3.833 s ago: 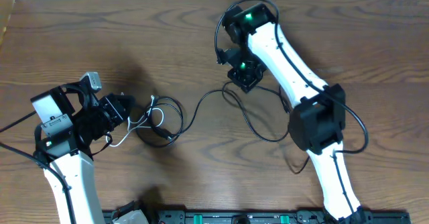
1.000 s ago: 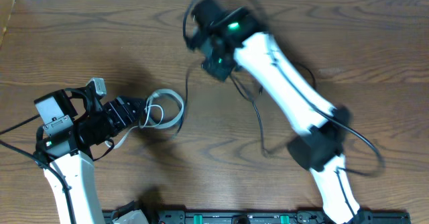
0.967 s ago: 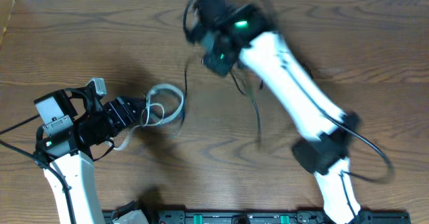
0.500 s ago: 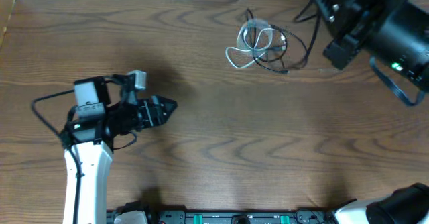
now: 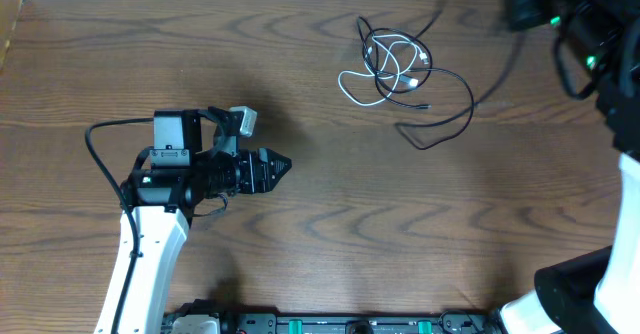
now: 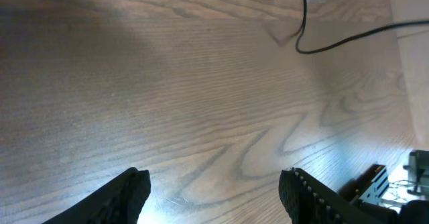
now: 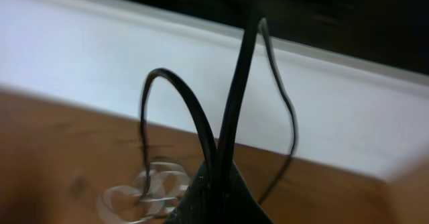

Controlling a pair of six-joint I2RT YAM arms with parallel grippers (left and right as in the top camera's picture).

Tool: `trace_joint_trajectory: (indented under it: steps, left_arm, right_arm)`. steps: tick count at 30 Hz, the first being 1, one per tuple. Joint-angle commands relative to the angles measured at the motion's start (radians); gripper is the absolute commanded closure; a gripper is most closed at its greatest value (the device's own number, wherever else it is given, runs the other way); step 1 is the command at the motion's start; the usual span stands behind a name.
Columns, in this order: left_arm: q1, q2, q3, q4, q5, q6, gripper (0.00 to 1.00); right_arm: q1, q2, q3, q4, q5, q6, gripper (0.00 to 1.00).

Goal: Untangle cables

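Note:
The white cable [image 5: 383, 67] lies coiled on the table at the upper middle, with loops of the black cable [image 5: 452, 111] crossing it. One black strand runs right toward my right gripper [image 5: 517, 16] at the top right corner. In the right wrist view the right gripper [image 7: 223, 184] is shut on the black cable [image 7: 236, 90], and the white cable [image 7: 137, 192] shows blurred below it. My left gripper [image 5: 278, 163] is open and holds nothing, well to the lower left of the cables. Its fingers [image 6: 127, 192] frame bare wood, and the black cable [image 6: 303, 24] lies far ahead.
The table's far edge meets a white wall [image 7: 80, 56] just behind the cables. A black rail [image 5: 360, 324] with connectors runs along the near edge. The left arm's own thick wire [image 5: 100, 139] loops out beside it.
The left gripper has shifted right over the bare wood. The right arm has pulled back toward the top right, and the black cable now trails out in a wider loop from the white coil.

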Motion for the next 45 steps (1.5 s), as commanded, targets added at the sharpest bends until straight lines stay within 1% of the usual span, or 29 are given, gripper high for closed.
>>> trace_joint_trajectory:
  steps: [1,2,3,4,8,9,14,17,21,24,27,30,33,37,40,41,42,43,44,45]
  left_arm:
    - [-0.021,0.008,0.004,0.011,-0.027,0.014,0.33]
    - [-0.027,0.011,0.004,0.015,-0.034,0.014,0.33]
    - [-0.039,0.019,0.004,0.026,-0.040,0.014,0.33]
    - [-0.043,0.024,0.004,0.031,-0.041,0.014,0.33]
    - [-0.065,0.054,0.004,0.045,-0.040,0.014,0.33]
    - [-0.072,0.070,0.004,0.048,-0.041,0.014,0.33]
    - [-0.085,0.105,0.004,0.053,-0.040,0.015,0.33]
    - [-0.086,0.109,0.004,0.046,-0.040,0.033,0.33]
    - [-0.086,0.109,0.004,0.044,-0.040,0.033,0.33]
    - [-0.087,0.109,0.004,0.040,-0.040,0.033,0.33]
    - [-0.087,0.109,0.004,0.028,-0.040,0.033,0.33]
    - [-0.087,0.109,0.004,0.025,-0.040,0.033,0.33]
    - [-0.087,0.109,0.004,0.015,-0.040,0.033,0.33]
    - [-0.087,0.109,0.004,-0.005,-0.040,0.033,0.33]
    - [-0.087,0.109,0.004,-0.017,-0.040,0.033,0.33]
    - [-0.087,0.109,0.004,-0.024,-0.040,0.033,0.33]
    - [-0.087,0.109,0.004,-0.027,-0.040,0.033,0.33]
    - [-0.087,0.109,0.004,-0.028,-0.040,0.033,0.33]
    - [-0.087,0.109,0.004,-0.028,-0.040,0.033,0.33]
    - [-0.087,0.109,0.004,-0.027,-0.040,0.033,0.33]
  right_arm:
    - [-0.105,-0.005,0.008,0.003,0.302,0.095,0.99]
    - [-0.135,-0.005,0.008,0.003,0.303,0.105,0.99]
    - [-0.204,-0.004,0.006,-0.001,0.302,0.142,0.99]
    - [-0.240,-0.004,-0.001,-0.004,0.302,0.165,0.99]
    - [-0.419,-0.004,-0.072,-0.004,0.250,0.267,0.99]
    - [-0.477,-0.004,-0.117,0.006,0.210,0.274,0.99]
    - [-0.647,-0.004,-0.322,0.096,0.081,0.272,0.99]
    - [-0.772,-0.003,-0.502,0.194,0.016,0.272,0.99]
    - [-0.898,0.023,-0.645,0.283,-0.069,0.273,0.99]
    - [-0.969,0.067,-0.675,0.302,-0.131,0.273,0.99]
    - [-1.054,0.148,-0.675,0.313,-0.203,0.279,0.99]
    - [-1.147,0.233,-0.675,0.311,-0.218,0.336,0.99]
    - [-1.231,0.329,-0.675,0.297,-0.274,0.341,0.99]
    - [-1.317,0.448,-0.675,0.274,-0.383,0.355,0.99]
    - [-1.357,0.510,-0.675,0.252,-0.393,0.355,0.98]
    - [-1.374,0.537,-0.675,0.243,-0.397,0.355,0.91]
    - [-1.386,0.552,-0.675,0.238,-0.410,0.355,0.57]
    - [-1.394,0.561,-0.675,0.235,-0.425,0.355,0.17]
    - [-1.401,0.566,-0.675,0.234,-0.443,0.356,0.01]
    - [-1.403,0.566,-0.675,0.234,-0.450,0.356,0.01]
